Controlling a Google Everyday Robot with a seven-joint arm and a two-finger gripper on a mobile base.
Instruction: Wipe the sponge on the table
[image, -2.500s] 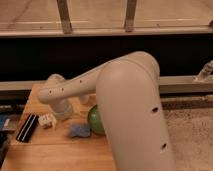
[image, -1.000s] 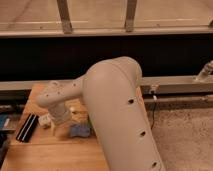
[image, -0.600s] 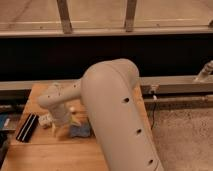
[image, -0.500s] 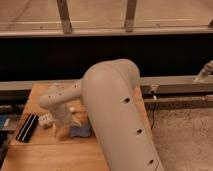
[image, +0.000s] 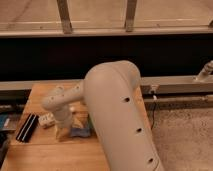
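Table: the light brown wooden butcher-block tabletop (image: 45, 150) of long planks fills the lower left of your view and carries everything below.
Arm: your thick off-white jointed robot arm (image: 115, 110) rises from the bottom edge and bends at a rounded elbow. A slimmer forearm runs leftward over the table, then turns down at the wrist.
Gripper: the two-finger gripper (image: 62, 132) points straight down at the tabletop, low against the wood. It is open and not gripping anything.
Bar: a black ribbed flat bar (image: 26, 127) lies on the table, well off to the gripper's left as you see it, near the table's edge.
Sponge: the small flat blue-grey soft sponge (image: 81, 132) has a rounded, uneven outline and lies flat on the table. It is just beside the gripper on its right, partly under the arm. You cannot tell whether the two touch.
Box: a small white rectangular box with dark markings (image: 47, 120) sits near the gripper, to its left and slightly behind.
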